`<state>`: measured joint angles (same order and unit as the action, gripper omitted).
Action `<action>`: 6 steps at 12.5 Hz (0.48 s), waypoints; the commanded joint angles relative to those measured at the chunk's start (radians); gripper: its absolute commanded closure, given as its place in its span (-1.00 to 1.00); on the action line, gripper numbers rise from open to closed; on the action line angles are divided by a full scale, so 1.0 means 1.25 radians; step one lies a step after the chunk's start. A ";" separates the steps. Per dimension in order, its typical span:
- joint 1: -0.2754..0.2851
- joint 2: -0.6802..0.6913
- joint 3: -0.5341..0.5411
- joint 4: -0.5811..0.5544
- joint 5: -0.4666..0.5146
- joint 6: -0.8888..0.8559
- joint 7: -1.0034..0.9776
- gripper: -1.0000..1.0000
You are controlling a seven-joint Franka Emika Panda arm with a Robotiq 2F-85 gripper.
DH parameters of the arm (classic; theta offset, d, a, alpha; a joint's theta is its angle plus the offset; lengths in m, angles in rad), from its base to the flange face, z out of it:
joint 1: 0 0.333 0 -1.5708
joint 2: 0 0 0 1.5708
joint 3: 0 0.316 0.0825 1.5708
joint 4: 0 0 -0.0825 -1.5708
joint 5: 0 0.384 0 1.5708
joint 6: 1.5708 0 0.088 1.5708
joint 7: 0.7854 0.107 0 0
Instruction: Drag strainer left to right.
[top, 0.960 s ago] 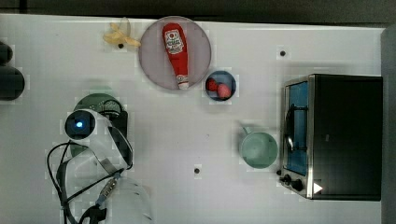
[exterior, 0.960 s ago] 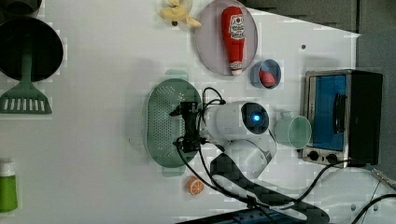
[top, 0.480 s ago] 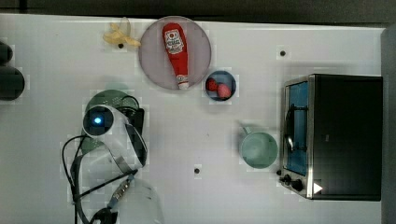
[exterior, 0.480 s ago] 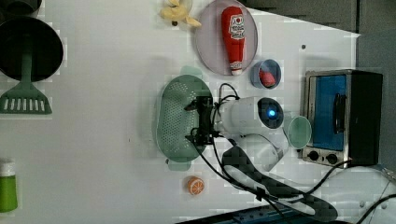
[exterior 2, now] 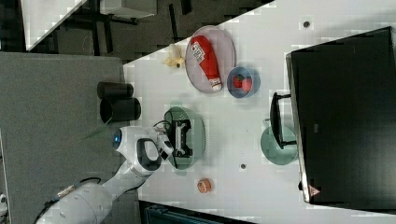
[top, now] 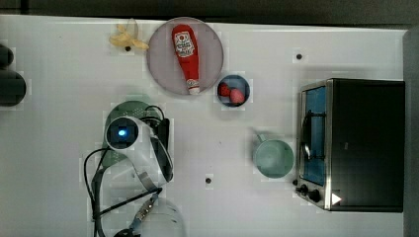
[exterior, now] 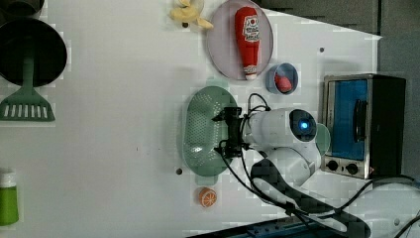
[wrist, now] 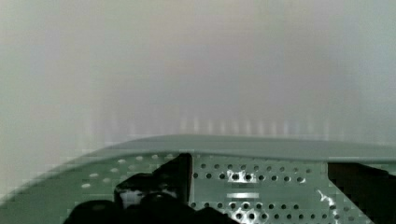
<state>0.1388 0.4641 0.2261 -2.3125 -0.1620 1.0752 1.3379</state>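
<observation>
While the gripper (exterior: pixel 233 133) hangs with jaws spread wide inside the strainer (exterior: pixel 200 131), the bowl's right wall lies just beside it in the left view; nothing gripped.

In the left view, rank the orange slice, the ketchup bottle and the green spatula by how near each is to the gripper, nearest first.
Measured from the gripper, open over the strainer:
1. Orange slice, just below it in the left view.
2. Ketchup bottle, on the plate above it.
3. Green spatula, far off toward the left view's left edge.
</observation>
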 commanded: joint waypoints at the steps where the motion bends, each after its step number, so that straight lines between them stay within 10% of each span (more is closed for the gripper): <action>1: -0.026 -0.043 -0.053 -0.021 0.008 -0.007 -0.104 -1.00; 6: -0.035 -0.065 -0.130 -0.047 0.008 -0.007 -0.190 -1.00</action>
<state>0.1323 0.4001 0.0789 -2.3496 -0.1279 1.0771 1.1865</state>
